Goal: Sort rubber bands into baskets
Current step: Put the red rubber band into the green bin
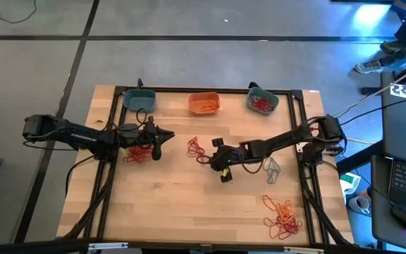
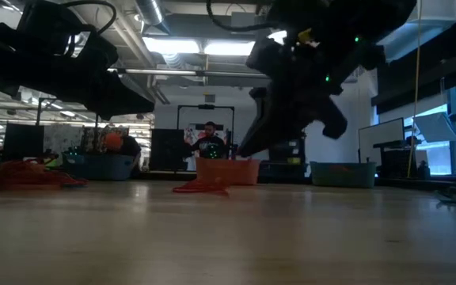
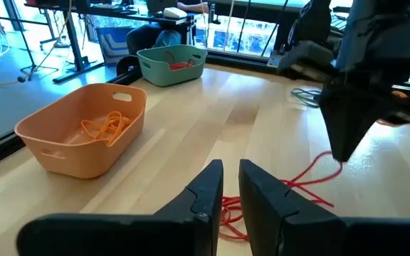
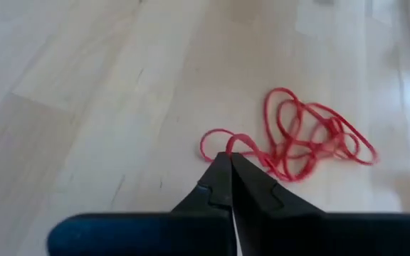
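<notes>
From above, my right jaws (image 1: 216, 156) sit near the middle of the tabletop (image 1: 175, 204), right at the edge of a tangle of red rubber bands (image 1: 195, 147). My left jaws (image 1: 156, 141) reach out past another red tangle (image 1: 137, 154) on my left side. Three baskets line the far edge: a teal-blue basket (image 1: 139, 99), an orange basket (image 1: 204, 103) with orange bands inside, and a second teal-blue basket (image 1: 262, 101) holding red ones. A few grey-teal bands (image 1: 271, 169) lie near my right arm, and a pile of orange bands (image 1: 284, 217) lies at the near right corner.

At table height, both arms hang dark above the wood, with a red tangle (image 2: 201, 188) lying in front of the orange basket (image 2: 227, 170).

Past my left wrist, those jaws (image 3: 230, 186) stand slightly apart with nothing visibly between them, red strands (image 3: 312, 173) on the wood just beyond.

Past my right wrist, those jaws (image 4: 230, 165) are closed tip to tip, pinching a loop of the red bands (image 4: 312, 139).
</notes>
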